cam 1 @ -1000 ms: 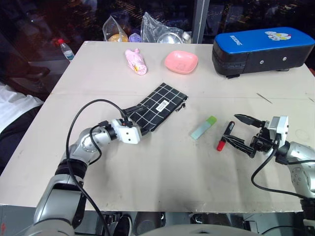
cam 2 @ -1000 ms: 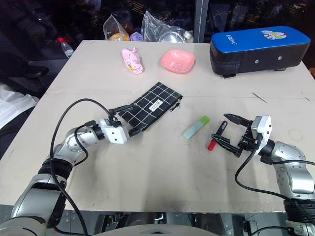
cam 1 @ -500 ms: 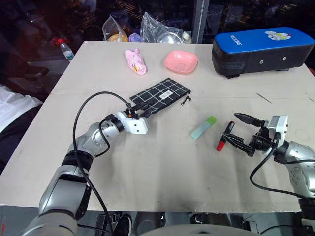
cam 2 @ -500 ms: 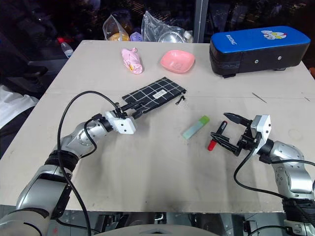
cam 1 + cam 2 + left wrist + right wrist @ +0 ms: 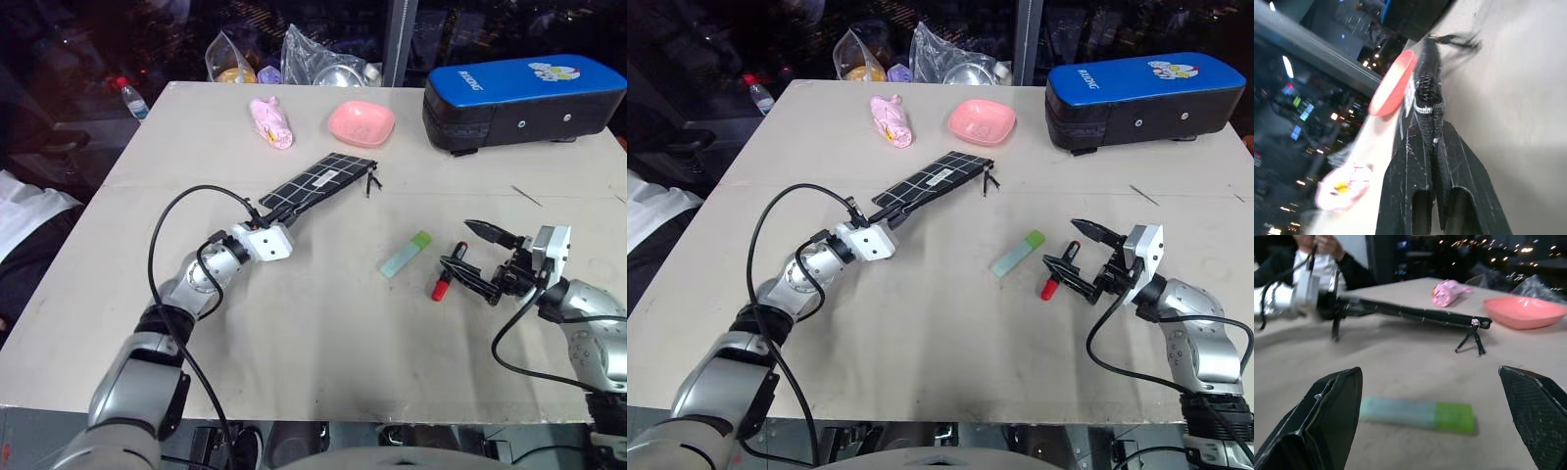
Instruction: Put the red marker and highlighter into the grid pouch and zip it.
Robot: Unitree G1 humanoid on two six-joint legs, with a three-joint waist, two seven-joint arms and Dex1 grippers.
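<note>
The grid pouch is held level a little above the table, edge-on, its zipper pull dangling from the far end. My left gripper is shut on the pouch's near end, and the left wrist view shows its fingers clamped on the fabric edge. The mint-green highlighter lies flat at centre right. Just right of it lies the red marker. My right gripper stands open at the marker, with its lower finger crossing over it. In the right wrist view the highlighter lies ahead between the fingers.
A blue-topped black case stands at the back right. A pink bowl and a pink toy sit behind the pouch, with plastic bags and a bottle at the far edge. A person sits to the left of the table.
My left gripper closed on the pouch's near end, raised it off the table and turned it onto its edge, swinging it farther away. The right gripper stayed open by the marker.
</note>
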